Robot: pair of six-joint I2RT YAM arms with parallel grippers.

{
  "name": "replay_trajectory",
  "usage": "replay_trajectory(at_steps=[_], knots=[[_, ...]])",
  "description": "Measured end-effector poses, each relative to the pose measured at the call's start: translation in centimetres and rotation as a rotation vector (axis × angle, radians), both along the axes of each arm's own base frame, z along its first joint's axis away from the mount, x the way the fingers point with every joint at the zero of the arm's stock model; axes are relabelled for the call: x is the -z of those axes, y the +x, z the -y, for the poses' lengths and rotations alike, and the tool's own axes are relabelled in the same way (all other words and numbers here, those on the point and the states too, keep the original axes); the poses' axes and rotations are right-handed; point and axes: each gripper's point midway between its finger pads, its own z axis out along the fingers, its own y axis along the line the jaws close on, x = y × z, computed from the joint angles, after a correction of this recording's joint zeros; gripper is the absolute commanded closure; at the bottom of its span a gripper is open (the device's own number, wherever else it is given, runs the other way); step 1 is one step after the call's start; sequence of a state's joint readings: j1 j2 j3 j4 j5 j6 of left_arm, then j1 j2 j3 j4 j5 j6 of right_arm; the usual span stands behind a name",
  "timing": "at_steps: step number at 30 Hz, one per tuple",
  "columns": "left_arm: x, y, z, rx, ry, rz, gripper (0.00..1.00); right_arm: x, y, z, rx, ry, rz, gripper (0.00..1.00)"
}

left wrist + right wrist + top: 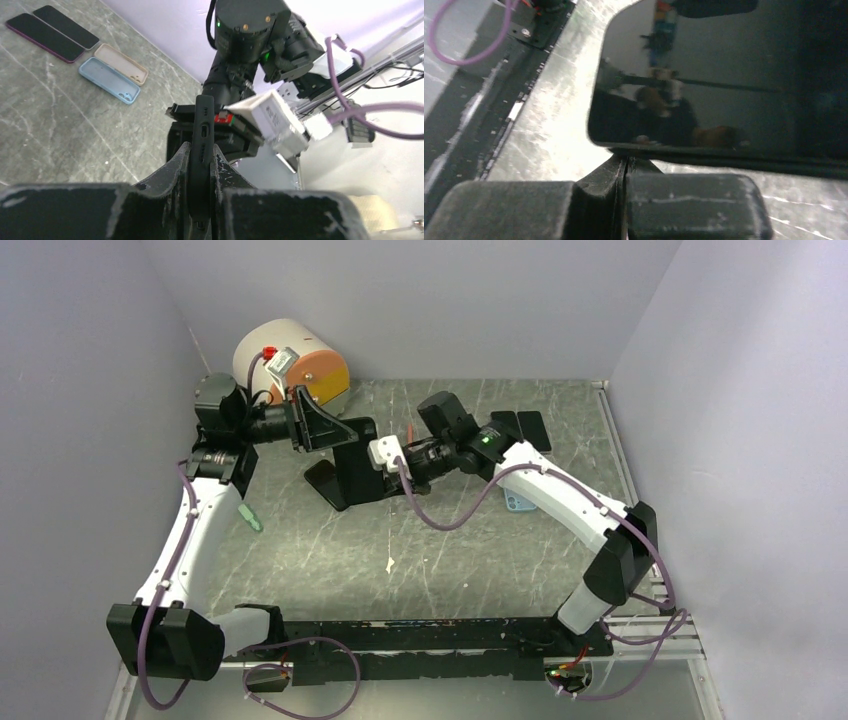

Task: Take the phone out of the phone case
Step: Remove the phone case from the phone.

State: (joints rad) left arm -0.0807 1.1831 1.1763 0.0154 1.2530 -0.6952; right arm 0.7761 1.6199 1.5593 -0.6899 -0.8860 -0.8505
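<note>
The phone [704, 85] shows its dark glossy screen in the right wrist view, sitting in a black phone case [734, 162] whose rim runs along its lower edge. From above, the cased phone [350, 468] is held upright over the table's middle, between both arms. My left gripper [201, 155] is shut on the case [204, 132], clamping it edge-on between both fingers. My right gripper [626, 162] is shut, its fingertips pressed together and touching the case's rim. Whether a thin lip is pinched between them cannot be made out. My right gripper [372, 456] meets the phone from the right.
Two spare dark phones [45, 32] lie flat on the table with a blue case [107, 80] and a beige case [122, 62] beside them. A cream and orange cylinder [295, 365] stands at the back left. A small green object [250, 518] lies near the left arm.
</note>
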Motion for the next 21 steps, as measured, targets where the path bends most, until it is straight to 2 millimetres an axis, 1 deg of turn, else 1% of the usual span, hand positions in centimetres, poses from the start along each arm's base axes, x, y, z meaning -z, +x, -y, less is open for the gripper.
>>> replay_trajectory(at_steps=[1, 4, 8, 9, 10, 12, 13, 16, 21], knots=[[-0.1, -0.1, 0.1, 0.006, -0.005, -0.006, 0.97, 0.2, -0.1, -0.1, -0.001, -0.006, 0.013, 1.00], [-0.4, -0.3, 0.1, 0.015, -0.023, -0.027, 0.97, 0.6, 0.6, -0.4, 0.024, -0.019, 0.102, 1.00], [-0.3, -0.4, 0.2, 0.021, -0.031, -0.041, 0.97, 0.5, 1.6, -0.2, 0.062, -0.013, 0.166, 1.00], [-0.2, -0.4, 0.2, 0.019, -0.029, -0.044, 0.97, 0.4, 1.7, -0.1, 0.069, -0.007, 0.174, 0.97], [0.0, -0.4, 0.2, 0.017, -0.024, -0.046, 0.97, 0.3, 1.7, 0.1, 0.075, -0.004, 0.180, 0.92], [0.4, -0.4, 0.1, 0.007, -0.012, -0.047, 0.98, 0.4, 1.5, 0.6, 0.083, -0.004, 0.172, 0.84], [0.6, -0.3, 0.1, 0.003, -0.006, -0.047, 0.97, 0.4, 1.2, 0.9, 0.084, 0.000, 0.164, 0.79], [1.1, -0.2, 0.0, -0.011, 0.006, -0.055, 0.97, 0.5, 0.2, 1.6, 0.088, 0.011, 0.132, 0.68], [0.8, 0.3, -0.1, -0.052, -0.006, -0.050, 0.97, 0.2, -1.0, 2.9, 0.145, 0.062, 0.038, 0.46]])
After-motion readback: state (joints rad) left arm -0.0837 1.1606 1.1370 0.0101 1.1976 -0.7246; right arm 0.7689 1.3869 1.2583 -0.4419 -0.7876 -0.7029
